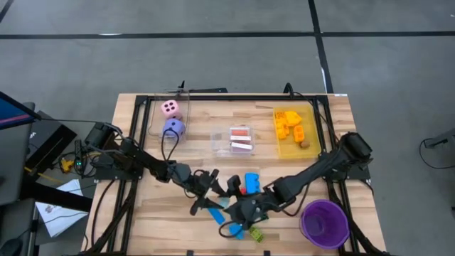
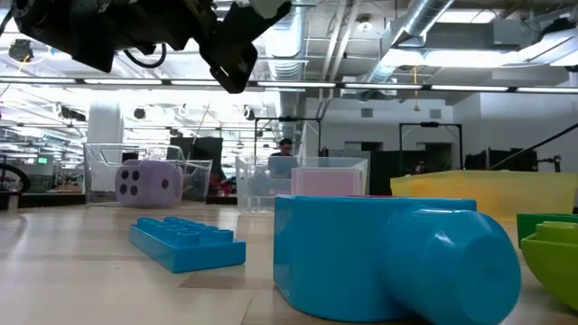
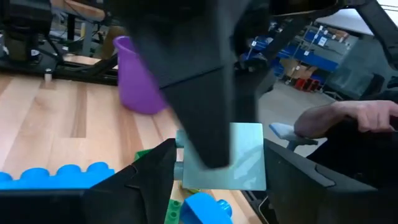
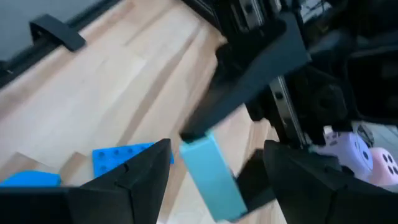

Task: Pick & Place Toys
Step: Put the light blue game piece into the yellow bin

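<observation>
Big blue block (image 2: pixel 397 257) lies nearest, flat blue brick (image 2: pixel 187 242) beside it on the desk (image 1: pixel 178 227). Mid-desk, left tool (image 1: pixel 213 186) clamps one pale blue slab (image 4: pixel 211 174), right tool open around it: looks like a handover. Next, right must grip, then left let go.

Pink die (image 1: pixel 170 108) w/ dark dots, purple die (image 1: pixel 173 128) w/ dots. Yellow bricks (image 1: pixel 289 124) in yellow see-thru bin (image 1: pixel 311 150). Pink-backed cards (image 1: pixel 242 139) in clear bin (image 1: pixel 221 134). Purple cup (image 1: pixel 324 222). Blue studded brick (image 2: pixel 186 243), big blue piece (image 2: pixel 397 258), green bit (image 2: pixel 553 253). Light wood table (image 1: pixel 370 171), dark arms.
</observation>
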### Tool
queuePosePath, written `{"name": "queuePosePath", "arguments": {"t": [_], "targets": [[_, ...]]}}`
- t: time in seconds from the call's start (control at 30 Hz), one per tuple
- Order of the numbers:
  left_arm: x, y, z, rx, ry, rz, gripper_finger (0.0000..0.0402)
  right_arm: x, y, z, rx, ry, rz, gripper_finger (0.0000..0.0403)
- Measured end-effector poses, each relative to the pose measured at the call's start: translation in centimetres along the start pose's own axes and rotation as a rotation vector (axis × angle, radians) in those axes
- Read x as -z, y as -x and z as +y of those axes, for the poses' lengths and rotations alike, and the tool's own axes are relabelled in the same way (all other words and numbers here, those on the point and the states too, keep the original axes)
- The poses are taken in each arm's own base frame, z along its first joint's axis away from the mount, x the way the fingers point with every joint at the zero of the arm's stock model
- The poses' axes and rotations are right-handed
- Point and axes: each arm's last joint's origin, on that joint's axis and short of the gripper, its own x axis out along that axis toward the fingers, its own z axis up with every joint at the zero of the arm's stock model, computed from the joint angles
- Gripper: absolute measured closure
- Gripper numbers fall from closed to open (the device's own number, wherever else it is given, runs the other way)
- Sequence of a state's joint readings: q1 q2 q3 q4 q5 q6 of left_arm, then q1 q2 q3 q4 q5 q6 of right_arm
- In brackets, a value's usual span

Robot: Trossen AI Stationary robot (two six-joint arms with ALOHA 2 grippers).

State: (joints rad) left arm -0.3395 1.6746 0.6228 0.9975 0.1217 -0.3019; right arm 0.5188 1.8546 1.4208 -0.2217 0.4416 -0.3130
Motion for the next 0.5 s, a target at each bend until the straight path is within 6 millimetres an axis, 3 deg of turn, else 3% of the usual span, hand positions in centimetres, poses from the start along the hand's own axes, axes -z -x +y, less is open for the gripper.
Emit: {"name": "queuePosePath", "arguments": {"t": [0.2,0.33,0.5], "targets": [[0.02,-0.01,-0.06,0.002,0.002,0.001,0.0205,0.53,-0.39,-0.74,0.008,-0.028,0.034,0.0153],[0.02,-0.01,-0.05,0.001,-0.001,0.001,0.0192,0.49,-0.34,-0.71,0.009,-0.028,0.032,0.0160],[0.02,-0.01,-0.05,0.001,-0.005,0.001,0.0185,0.47,-0.31,-0.64,0.007,-0.044,0.031,0.0209]]}}
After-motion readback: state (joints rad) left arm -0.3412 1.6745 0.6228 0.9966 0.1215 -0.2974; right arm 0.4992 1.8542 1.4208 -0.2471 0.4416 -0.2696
